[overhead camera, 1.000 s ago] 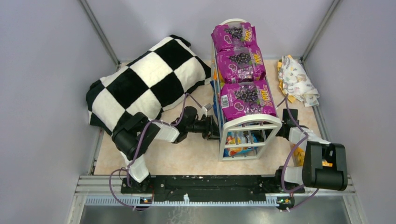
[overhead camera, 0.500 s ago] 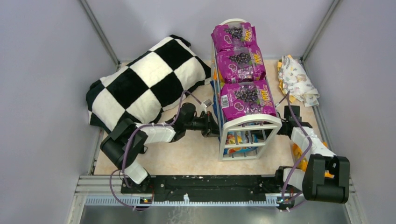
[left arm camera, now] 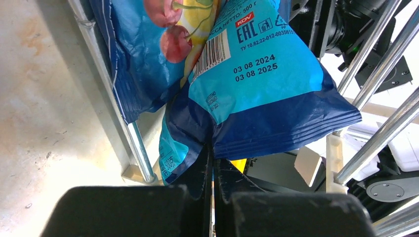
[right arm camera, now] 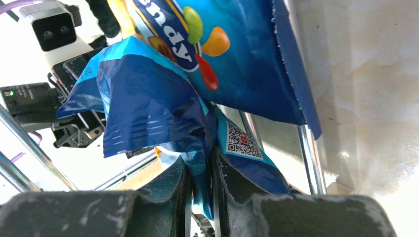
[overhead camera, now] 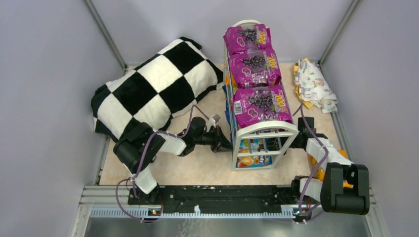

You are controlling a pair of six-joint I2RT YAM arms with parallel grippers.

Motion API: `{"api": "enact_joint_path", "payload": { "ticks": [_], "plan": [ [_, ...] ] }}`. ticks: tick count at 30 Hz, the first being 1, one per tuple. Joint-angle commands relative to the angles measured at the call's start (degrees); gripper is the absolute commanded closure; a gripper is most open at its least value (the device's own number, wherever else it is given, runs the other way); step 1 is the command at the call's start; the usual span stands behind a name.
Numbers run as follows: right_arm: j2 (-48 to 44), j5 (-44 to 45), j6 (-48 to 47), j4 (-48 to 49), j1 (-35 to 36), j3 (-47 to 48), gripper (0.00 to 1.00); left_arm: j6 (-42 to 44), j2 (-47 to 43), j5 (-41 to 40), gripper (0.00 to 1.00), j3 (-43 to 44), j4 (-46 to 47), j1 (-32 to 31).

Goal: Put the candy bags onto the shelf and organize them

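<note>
Shifted blue bag point(left arm camera: 267, 84) seemingly inside shelf point(overhead camera: 235, 148).

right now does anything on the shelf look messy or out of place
Yes: low in the shelf, the blue bags sit crumpled and overlapping, edges pinched by the left gripper and right gripper. The purple bags on top lie neatly.

Blue candy bag point(overhead camera: 254, 153) now nearer front

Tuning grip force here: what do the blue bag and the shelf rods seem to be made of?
The blue bag looks like thin glossy plastic film: it creases and shines. The shelf rods look like polished metal, mirror-bright; the white end frame seems painted, material unclear.
</note>
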Motion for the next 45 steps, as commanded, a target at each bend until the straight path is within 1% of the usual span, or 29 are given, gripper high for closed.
{"api": "enact_joint_path", "payload": {
  "ticks": [1, 4, 5, 7, 10, 12, 15, 18, 20, 22, 24, 28, 30, 31, 33, 37, 38, 40, 41, 43, 45],
  "plan": [
    [1.1, 8.2, -2.9, -0.1, 0.0, 0.1, 0.84, -0.3, 1.2, 1.3, 1.00, -1.5, 1.2, 0.7],
    [-2.5, 10.6, -2.2, -2.4, 0.0, 2.0, 0.82, 1.9, -0.9, -0.1, 0.98, -0.9, -2.1, 0.7],
    [-4.0, 11.4, -2.2, -3.6, 0.0, 3.1, 0.79, 3.2, -1.8, -0.7, 0.96, -0.5, -4.2, 0.7],
    [-6.4, 12.0, -2.2, -5.1, 0.0, 4.8, 0.70, 6.0, -3.7, -1.9, 0.91, 0.8, -8.7, 0.6],
    [-7.9, 12.9, -1.6, -4.2, 0.0, 4.9, 0.62, 10.0, -5.2, -3.8, 0.81, 1.7, -13.7, 0.6],
    [-6.7, 13.4, -2.0, -3.9, -0.1, 3.9, 0.58, 11.4, -4.0, -3.4, 0.76, 1.9, -14.6, 0.7],
    [-4.7, 12.4, -2.3, -3.3, 0.0, 3.5, 0.57, 11.6, -2.5, -1.8, 0.67, 1.1, -12.9, 0.6],
    [-5.8, 14.6, -2.1, -3.9, 0.0, 4.9, 0.56, 12.1, -4.2, -2.6, 0.55, -0.2, -12.4, 0.7],
    [-6.7, 17.0, -2.5, -4.8, 0.0, 6.4, 0.57, 13.5, -5.6, -3.7, 0.51, 0.3, -14.9, 0.7],
    [-7.0, 19.8, -2.9, -5.9, 0.0, 7.5, 0.70, 14.7, -6.8, -4.5, 0.50, 1.1, -16.7, 0.7],
    [-7.0, 21.5, -3.5, -7.2, 0.0, 8.8, 0.76, 16.0, -7.8, -5.0, 0.50, 2.0, -18.3, 0.7],
    [-8.2, 20.9, -3.3, -8.7, 0.0, 11.6, 0.76, 19.7, -11.2, -7.9, 0.45, 2.8, -22.7, 0.8],
    [-9.7, 25.0, -5.0, -11.7, 0.0, 14.9, 0.75, 22.6, -13.8, -10.9, 0.41, 3.0, -26.0, 1.1],
    [-10.6, 28.6, -6.0, -13.5, 0.0, 16.9, 0.73, 24.1, -15.1, -12.3, 0.38, 3.3, -27.7, 1.4],
    [-12.5, 34.8, -7.6, -17.2, -0.1, 20.6, 0.58, 27.1, -17.6, -15.0, 0.36, 4.2, -32.3, 2.5],
    [-14.3, 43.0, -9.0, -20.9, 0.0, 25.8, 0.27, 32.3, -23.6, -20.2, 0.31, 6.5, -40.5, 4.3],
    [-14.3, 45.9, -8.7, -21.7, -0.1, 26.7, 0.20, 33.4, -25.0, -21.6, 0.30, 6.8, -43.0, 4.5],
    [-13.9, 54.6, -7.0, -23.4, -0.1, 28.3, 0.06, 35.5, -27.7, -24.0, 0.29, 7.5, -46.4, 5.0],
    [-13.6, 60.1, -5.2, -24.1, -0.1, 28.8, 0.02, 36.2, -28.9, -24.7, 0.28, 7.7, -47.4, 5.2],
    [-12.5, 70.3, -0.7, -26.3, -0.1, 30.2, 0.01, 37.1, -31.1, -25.6, 0.28, 8.0, -48.8, 5.5],
    [-10.7, 78.8, 6.3, -30.2, -0.1, 32.0, 0.01, 37.4, -33.2, -26.3, 0.28, 7.7, -49.7, 5.7]
  ]
}}
